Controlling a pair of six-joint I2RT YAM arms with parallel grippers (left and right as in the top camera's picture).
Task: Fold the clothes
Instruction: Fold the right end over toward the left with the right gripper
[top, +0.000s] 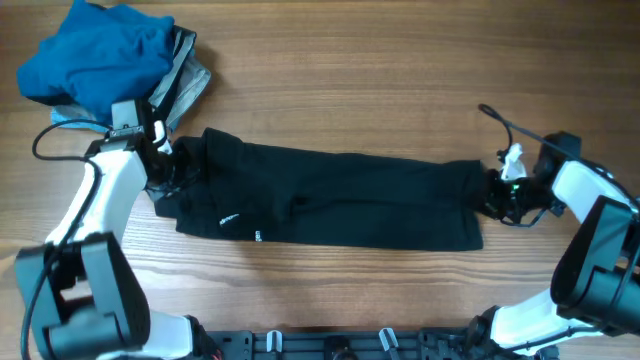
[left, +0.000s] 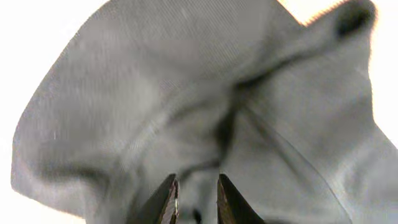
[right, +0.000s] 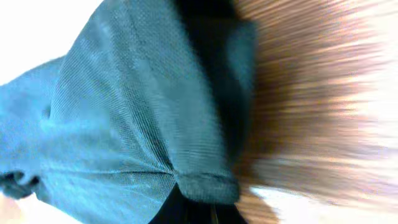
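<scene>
The black T-shirt (top: 340, 195) lies folded into a long band across the wooden table, stretched between both grippers. A small white label mark (top: 230, 218) shows near its left end. My left gripper (top: 165, 165) sits at the shirt's left end. In the left wrist view its fingers (left: 196, 199) are a little apart with no fabric gripped between them. My right gripper (top: 497, 190) is at the shirt's right end. In the right wrist view its jaws (right: 208, 208) are shut on a hem of the cloth (right: 137, 112).
A bright blue garment (top: 90, 55) lies heaped at the back left, on top of a grey garment (top: 185, 80), close behind my left arm. A black cable (top: 500, 120) loops near my right wrist. Bare wooden table (top: 400, 80) lies behind the shirt.
</scene>
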